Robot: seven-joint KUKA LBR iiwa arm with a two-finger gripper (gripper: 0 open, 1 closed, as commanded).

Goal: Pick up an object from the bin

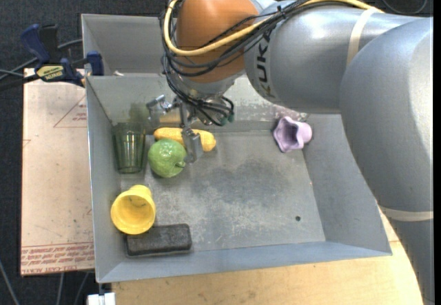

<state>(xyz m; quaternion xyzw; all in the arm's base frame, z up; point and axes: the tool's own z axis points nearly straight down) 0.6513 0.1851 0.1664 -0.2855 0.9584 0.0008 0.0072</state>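
My gripper (174, 127) hangs below the orange wrist cover at the bin's back left, open. One finger (191, 147) reaches down in front of a yellow banana-shaped toy (204, 140), and the other (157, 106) stands behind it to the left. The yellow toy lies across the gap between them, not gripped. A green apple (166, 158) sits just left of the front finger, close to touching it. A dark green translucent cup (128, 148) stands left of the apple.
A yellow cup (134, 210) lies on its side at the front left, with a dark grey block (158, 239) in front of it. A crumpled lilac thing (292, 133) lies at the back right. The arm covers the bin's back right corner.
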